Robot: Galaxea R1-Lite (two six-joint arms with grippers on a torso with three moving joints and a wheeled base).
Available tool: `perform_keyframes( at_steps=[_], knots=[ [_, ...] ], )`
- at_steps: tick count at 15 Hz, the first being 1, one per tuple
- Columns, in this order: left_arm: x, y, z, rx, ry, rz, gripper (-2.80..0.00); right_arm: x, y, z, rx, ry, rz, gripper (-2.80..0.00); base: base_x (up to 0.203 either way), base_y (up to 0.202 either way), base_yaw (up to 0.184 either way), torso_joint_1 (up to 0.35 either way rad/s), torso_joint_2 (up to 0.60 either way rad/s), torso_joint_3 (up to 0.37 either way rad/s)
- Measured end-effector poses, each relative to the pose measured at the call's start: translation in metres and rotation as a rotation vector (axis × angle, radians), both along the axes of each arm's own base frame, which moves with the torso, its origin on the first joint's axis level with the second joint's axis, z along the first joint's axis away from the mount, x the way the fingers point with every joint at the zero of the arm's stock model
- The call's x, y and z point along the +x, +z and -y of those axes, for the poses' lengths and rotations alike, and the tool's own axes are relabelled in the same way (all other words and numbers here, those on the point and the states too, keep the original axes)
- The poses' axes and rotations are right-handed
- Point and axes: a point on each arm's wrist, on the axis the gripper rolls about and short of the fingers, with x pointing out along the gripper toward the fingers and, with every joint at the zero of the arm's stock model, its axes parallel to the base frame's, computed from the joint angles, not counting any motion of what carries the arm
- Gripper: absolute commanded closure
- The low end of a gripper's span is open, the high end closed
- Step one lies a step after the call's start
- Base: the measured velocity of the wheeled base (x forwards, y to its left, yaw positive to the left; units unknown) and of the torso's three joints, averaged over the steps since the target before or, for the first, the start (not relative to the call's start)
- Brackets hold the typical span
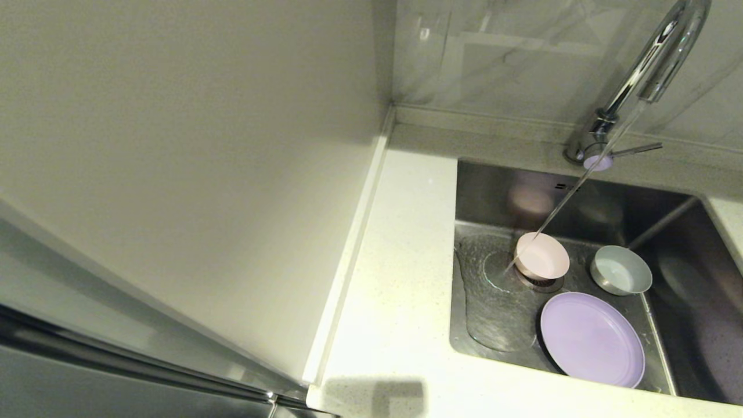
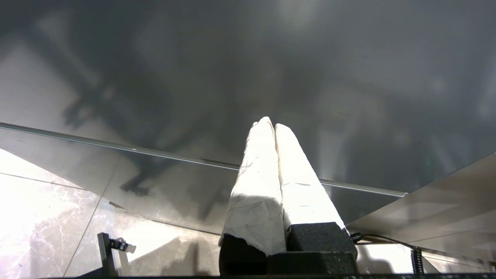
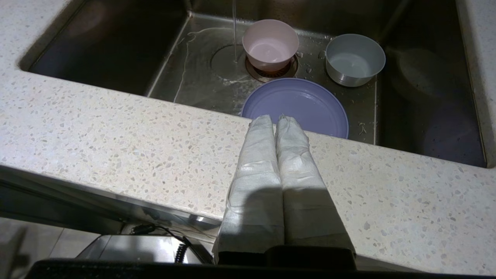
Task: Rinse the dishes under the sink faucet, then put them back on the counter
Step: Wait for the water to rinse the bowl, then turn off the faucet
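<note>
Water running: thin stream from the chrome gooseneck faucet (image 1: 650, 69) landing on the sink (image 1: 499, 313) floor just beside the drain strainer (image 3: 271, 71), wet sheet spreading over the floor on that side. Pale pink bowl (image 1: 542, 255) upright on the strainer, touching the stream's edge or just beside it; cannot tell which. Light blue-grey bowl (image 1: 620, 270) upright on the sink floor near the pink bowl, on its far side from the stream, apart from it, a little water inside. Lilac-purple plate (image 1: 592, 339) flat on the sink floor near both bowls, against the sink's front wall. Right gripper (image 3: 276, 118) clenched, empty, fingers pressed together, hovering over the speckled counter (image 3: 116, 135) at the sink's front edge, tips pointing at the plate. Left gripper (image 2: 271, 124) clenched, empty, away from the sink, facing a dark glossy panel (image 2: 193, 77).
</note>
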Motion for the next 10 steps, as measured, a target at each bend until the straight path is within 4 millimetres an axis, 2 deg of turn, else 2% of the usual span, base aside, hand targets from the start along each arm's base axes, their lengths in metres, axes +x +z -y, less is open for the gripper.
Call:
perform_keyframes(
  at_steps=[10],
  knots=[
    [0.0000, 0.0000, 0.0000, 0.000, 0.000, 0.000, 0.00, 0.0000, 0.0000, 0.0000, -0.001, 0.000, 0.000, 0.00, 0.000, 0.000, 0.000, 0.000, 0.00, 0.000]
  ],
)
